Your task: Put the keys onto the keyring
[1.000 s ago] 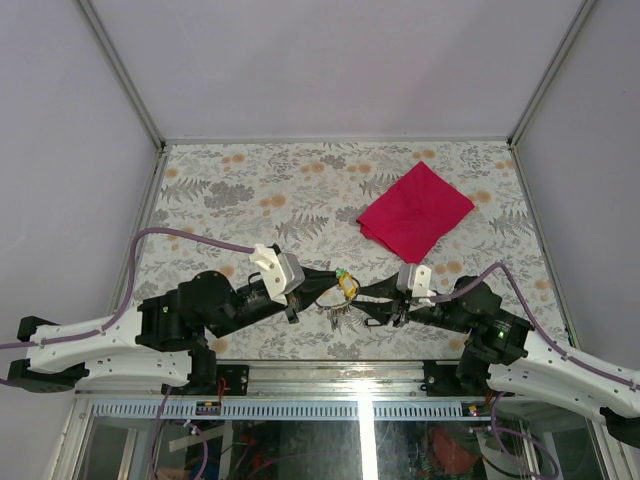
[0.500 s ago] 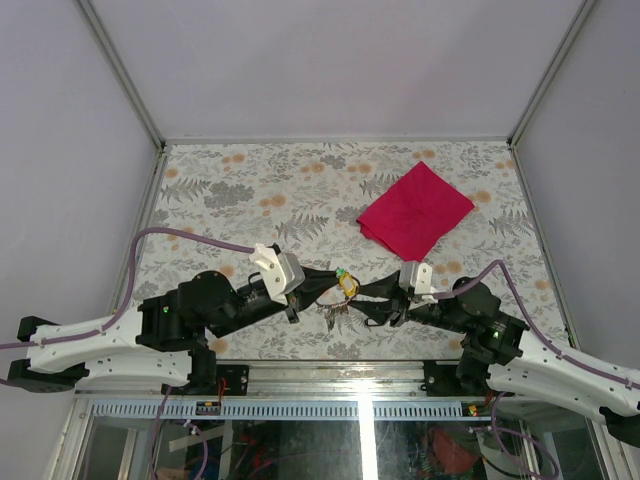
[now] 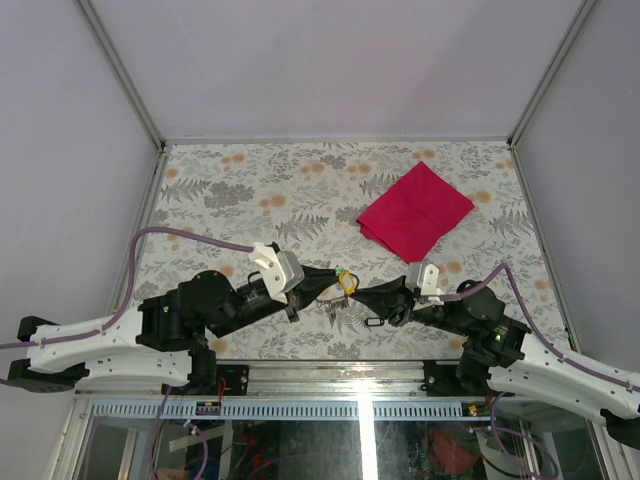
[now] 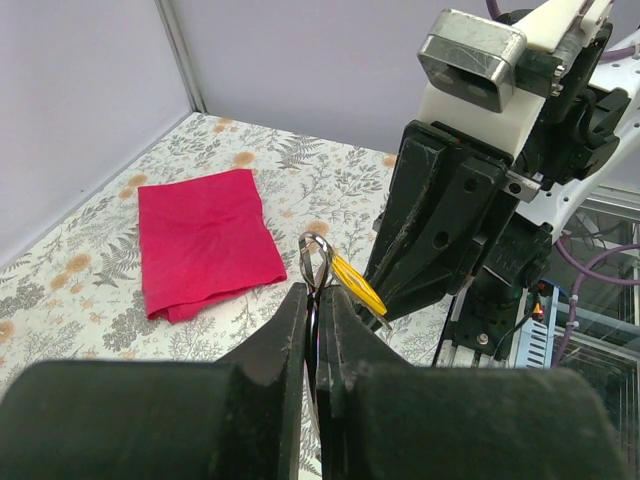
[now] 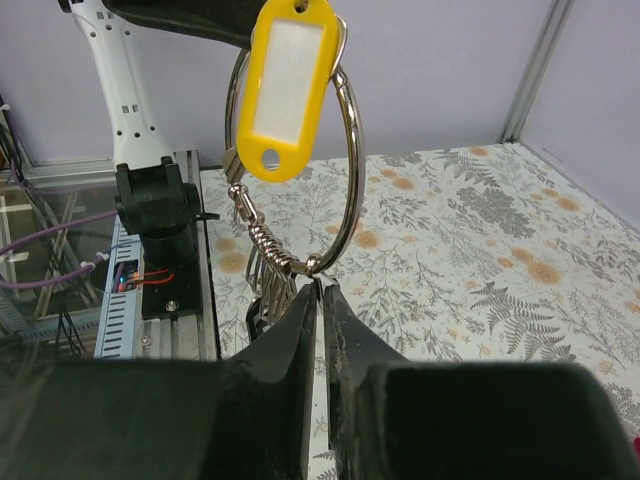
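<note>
Keyring [image 5: 352,140] pinched edge-on between closed left gripper [image 4: 315,300] jaws; yellow key [image 5: 285,85] tag hung on it. Right gripper [image 5: 320,290] jaws shut, tips met at ring's lower arc; pinch there not confirmed. Risk judged: thin wire twisted or slipped from tips if pulled unevenly, key dropped.

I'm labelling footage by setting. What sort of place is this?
Probably a robotics lab test cell: a left arm and right arm bolted to a floral table, plain walls, metal posts, wiring below.
</note>
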### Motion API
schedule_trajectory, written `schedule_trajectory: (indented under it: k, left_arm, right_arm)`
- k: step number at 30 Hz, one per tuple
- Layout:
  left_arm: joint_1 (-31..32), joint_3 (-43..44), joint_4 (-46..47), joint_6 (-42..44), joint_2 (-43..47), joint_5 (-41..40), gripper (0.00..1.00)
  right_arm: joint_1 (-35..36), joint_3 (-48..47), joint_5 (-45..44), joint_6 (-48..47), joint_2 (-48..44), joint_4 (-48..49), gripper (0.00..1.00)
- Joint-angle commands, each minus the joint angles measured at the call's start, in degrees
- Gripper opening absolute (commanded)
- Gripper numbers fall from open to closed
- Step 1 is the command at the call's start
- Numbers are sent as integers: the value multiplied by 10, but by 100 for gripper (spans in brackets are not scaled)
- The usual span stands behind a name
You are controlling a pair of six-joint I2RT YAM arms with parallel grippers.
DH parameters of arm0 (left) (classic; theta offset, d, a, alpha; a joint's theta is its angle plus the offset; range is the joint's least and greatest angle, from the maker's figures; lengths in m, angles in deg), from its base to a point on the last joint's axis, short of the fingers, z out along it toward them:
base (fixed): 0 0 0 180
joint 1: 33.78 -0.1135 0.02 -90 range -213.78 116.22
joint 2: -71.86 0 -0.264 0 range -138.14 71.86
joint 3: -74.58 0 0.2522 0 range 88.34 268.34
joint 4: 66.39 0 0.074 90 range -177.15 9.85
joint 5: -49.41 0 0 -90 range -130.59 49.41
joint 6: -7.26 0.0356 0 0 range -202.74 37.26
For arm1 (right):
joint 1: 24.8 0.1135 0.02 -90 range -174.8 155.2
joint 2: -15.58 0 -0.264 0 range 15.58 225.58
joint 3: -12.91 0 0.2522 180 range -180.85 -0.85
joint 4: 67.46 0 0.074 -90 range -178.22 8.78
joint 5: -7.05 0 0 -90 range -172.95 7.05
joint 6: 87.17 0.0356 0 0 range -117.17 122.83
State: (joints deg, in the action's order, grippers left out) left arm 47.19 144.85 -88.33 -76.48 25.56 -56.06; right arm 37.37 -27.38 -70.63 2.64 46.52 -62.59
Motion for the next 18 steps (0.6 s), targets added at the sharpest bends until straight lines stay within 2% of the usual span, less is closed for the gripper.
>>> schedule_trajectory:
  k: [1,5,14,18]
  left_arm:
    - [3,5,51,-4,6,-1,0]
    - [3,5,53,-6,8,-3,0]
    - [2,-3,62,-11,11,-10,0]
    - [3,-2,68,-12,10,-6,0]
  right_arm:
    - [-1,-3,-23,1,-6,41,6]
    - [-1,-6,-27,2,-12,34,0]
    - [-1,-39,-43,-14,-21,-17,0]
    - [-1,-28,-56,-25,-20,1,0]
